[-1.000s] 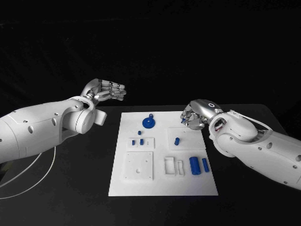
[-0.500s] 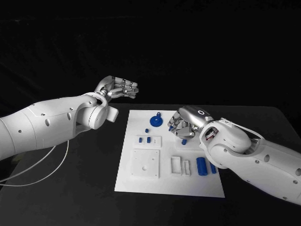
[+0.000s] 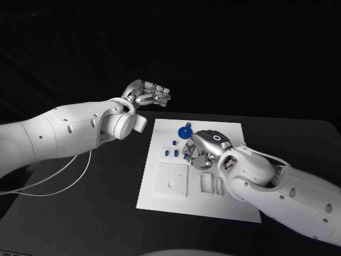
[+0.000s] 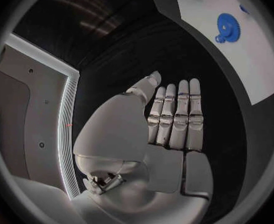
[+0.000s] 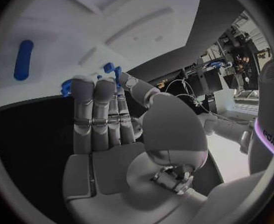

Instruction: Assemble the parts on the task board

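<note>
Right robot hand (image 3: pixel 199 150) over task board (image 3: pixel 164 200)

Lay mid-bench: board (image 3: pixel 164 198), gear (image 3: pixel 184 132) at its far end, right hand (image 3: pixel 202 149) over its middle, left hand (image 3: pixel 149 95) beyond its far-left corner.

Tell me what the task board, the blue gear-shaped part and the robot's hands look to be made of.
Task board: looks like matte white plastic, an even flat surface with crisp raised blocks and recesses; painted metal can't be ruled out.
Blue gear: probably plastic, of uniform saturated colour, dull, with fine moulded teeth.
Left hand and right hand: silver, satin sheen with soft highlights, suggesting metal or metallic-coated plastic; the look leaves it open.
</note>
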